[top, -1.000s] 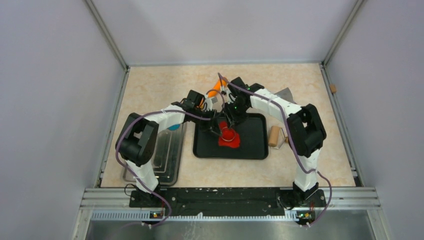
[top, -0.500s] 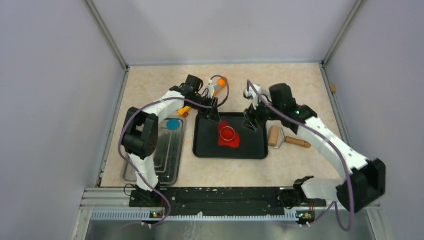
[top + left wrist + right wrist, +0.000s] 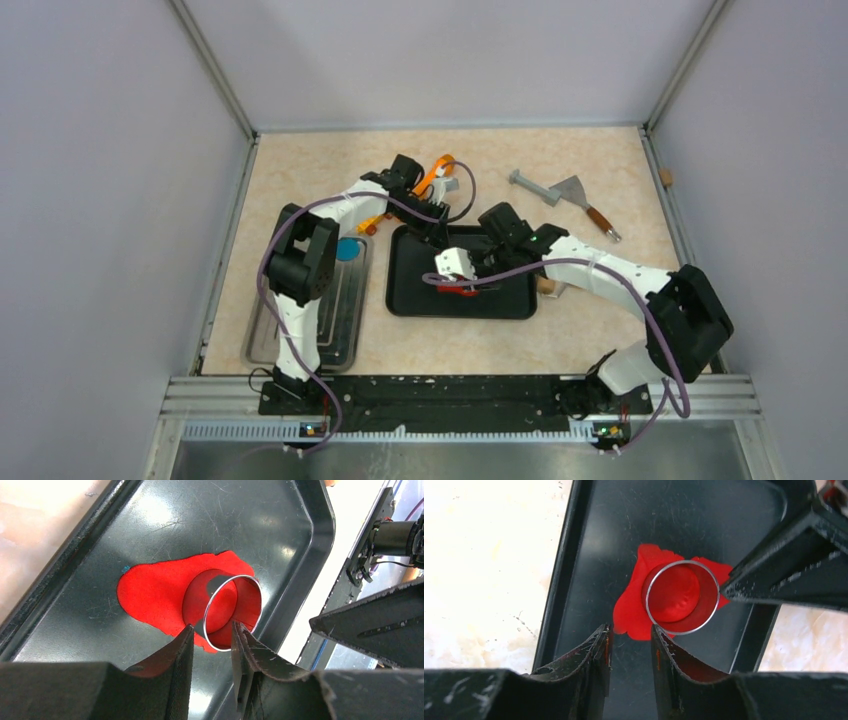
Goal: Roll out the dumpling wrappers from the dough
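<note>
The dough is a flat, irregular red sheet on the black tray. A metal ring cutter stands on its right part. My left gripper is open and hovers just over the ring's near wall. My right gripper is open and empty, low over the tray, its tips at the near edge of the dough, beside the ring. In the top view the right gripper covers most of the dough. The left gripper is over the far part of the tray.
A silver tray lies left of the black tray, with a blue disc at its far end. An orange-handled tool and a scraper lie at the back. A wooden roller end shows under the right arm.
My right arm has swung in from the tray's right edge and now reaches across the tray over the dough. My left gripper has shifted slightly. The ring still stands on the dough.
</note>
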You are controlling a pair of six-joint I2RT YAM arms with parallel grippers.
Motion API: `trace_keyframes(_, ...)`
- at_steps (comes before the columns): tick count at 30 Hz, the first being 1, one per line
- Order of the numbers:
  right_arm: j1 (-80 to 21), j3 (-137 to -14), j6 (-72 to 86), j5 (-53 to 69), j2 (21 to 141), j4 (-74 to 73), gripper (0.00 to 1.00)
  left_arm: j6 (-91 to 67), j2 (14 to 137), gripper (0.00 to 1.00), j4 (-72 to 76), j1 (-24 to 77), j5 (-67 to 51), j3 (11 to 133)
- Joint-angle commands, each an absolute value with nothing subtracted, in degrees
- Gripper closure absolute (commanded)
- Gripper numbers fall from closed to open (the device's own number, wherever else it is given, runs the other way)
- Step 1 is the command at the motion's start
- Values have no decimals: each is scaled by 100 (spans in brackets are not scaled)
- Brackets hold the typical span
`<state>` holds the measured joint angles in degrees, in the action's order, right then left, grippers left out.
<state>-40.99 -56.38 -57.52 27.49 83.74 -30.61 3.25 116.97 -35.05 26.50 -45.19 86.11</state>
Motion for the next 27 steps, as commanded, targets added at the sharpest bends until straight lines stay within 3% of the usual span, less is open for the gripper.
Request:
trace_keyframes(1, -4291, -5869, -6583, 2628, 8555, -2956, 65, 402, 11770, 64, -3455, 2692, -4675, 8768)
trace_keyframes(16, -4412, -5935, -6640, 2430, 9169, -2373, 65, 289, 12049, 68, -3432, 2782, -4504, 8858)
trace_keyframes(27, -4419, -6072, -6729, 2347, 9556, -2600, 76, 268, 12094, 74, -3434, 2795, -4518, 8851)
